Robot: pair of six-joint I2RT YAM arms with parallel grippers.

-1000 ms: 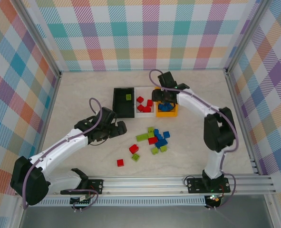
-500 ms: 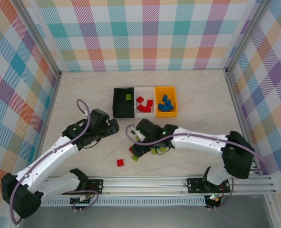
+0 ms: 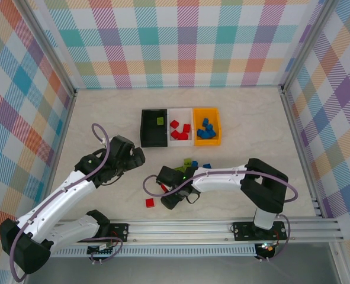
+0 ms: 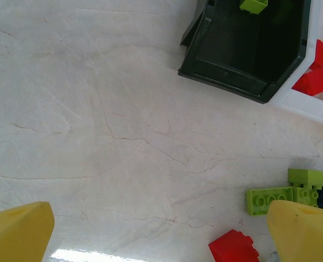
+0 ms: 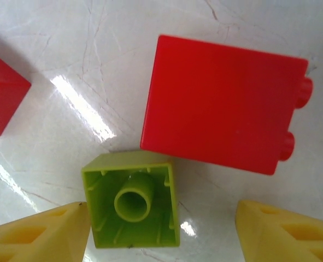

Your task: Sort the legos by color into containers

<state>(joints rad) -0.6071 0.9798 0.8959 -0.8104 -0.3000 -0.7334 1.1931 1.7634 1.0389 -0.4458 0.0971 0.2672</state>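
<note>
Marble tabletop (image 3: 251, 106), right fingers (image 5: 35, 234) dropped closer, apart astride lime brick (image 5: 131, 204) beside red brick (image 5: 221, 103), left fingers (image 4: 13, 229) apart.

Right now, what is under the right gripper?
A lime green brick, hollow side up, lies between its fingers, with a red brick just beyond. From above, the right gripper hides the lime green brick.

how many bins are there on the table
3, side by side in a row at the far middle of the table: the black bin on the left, the white bin in the centre, the orange bin on the right. None looks hidden.
</note>
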